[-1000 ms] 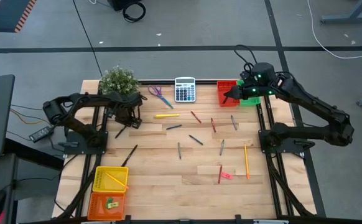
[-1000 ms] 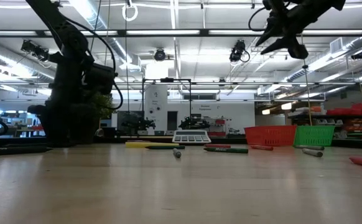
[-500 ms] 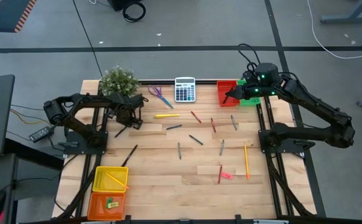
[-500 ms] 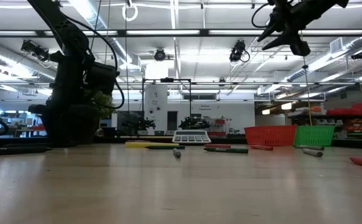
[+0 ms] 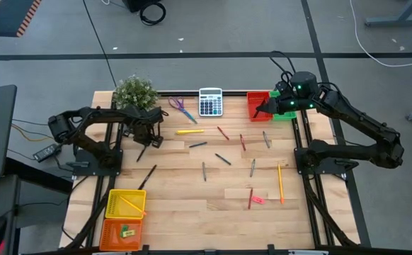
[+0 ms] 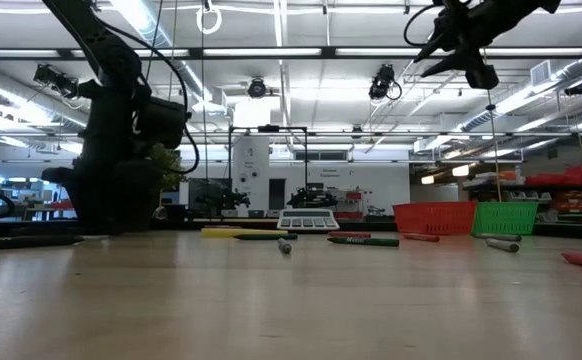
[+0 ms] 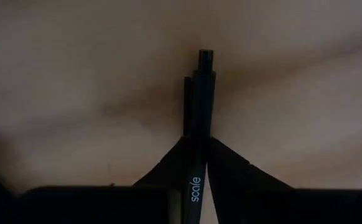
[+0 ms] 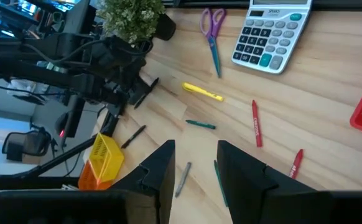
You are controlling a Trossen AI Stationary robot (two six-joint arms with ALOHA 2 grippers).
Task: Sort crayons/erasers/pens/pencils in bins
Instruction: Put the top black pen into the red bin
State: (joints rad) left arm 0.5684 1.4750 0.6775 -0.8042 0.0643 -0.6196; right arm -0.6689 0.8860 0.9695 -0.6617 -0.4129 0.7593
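Clamped on a black pen (image 7: 197,130), the left gripper (image 5: 146,139) sits low by the plant (image 5: 135,92); the pen runs straight out between its fingers. Yellow bin (image 5: 124,204) lies at the lower left. Right gripper (image 8: 195,163), fingers apart, hovers over the red bin (image 5: 258,105).

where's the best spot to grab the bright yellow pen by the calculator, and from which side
Grip the bright yellow pen at its middle, coming straight down from above. It lies flat on the table, running left to right in the high view, so the fingers should close across its thin width. Nothing touches it: the calculator and scissors sit apart. The open right end effector, hovering above the red bin, is probably freer.
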